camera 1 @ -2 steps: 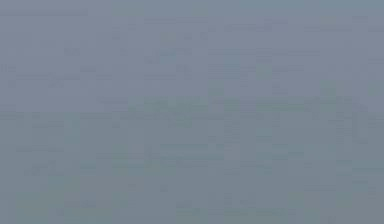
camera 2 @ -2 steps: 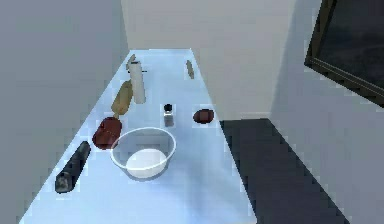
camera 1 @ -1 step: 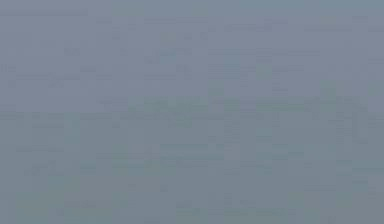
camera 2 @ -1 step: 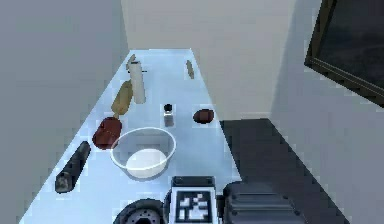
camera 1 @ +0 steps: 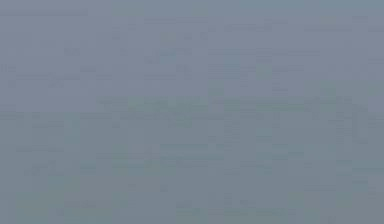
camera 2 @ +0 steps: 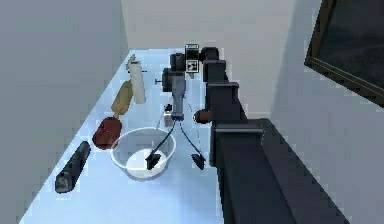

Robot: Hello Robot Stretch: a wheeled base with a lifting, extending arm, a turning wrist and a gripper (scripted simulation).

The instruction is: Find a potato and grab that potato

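Dark arm (camera 2: 235, 125) over pale counter (camera 2: 100, 200), white bowl (camera 2: 143, 153), lying dark bottle (camera 2: 72, 167), framed picture (camera 2: 350, 45) on wall.

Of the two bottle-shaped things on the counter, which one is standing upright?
The pale bottle farther up the counter stands upright; the dark one lies on its side near the bottom left.

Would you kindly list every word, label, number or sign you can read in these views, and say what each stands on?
No text can be read here.
The white squares: black marks, not letters.
The white bottle and the dark bottle on the table: any label is too small to read.
The framed picture on the wall: no lettering to make out.
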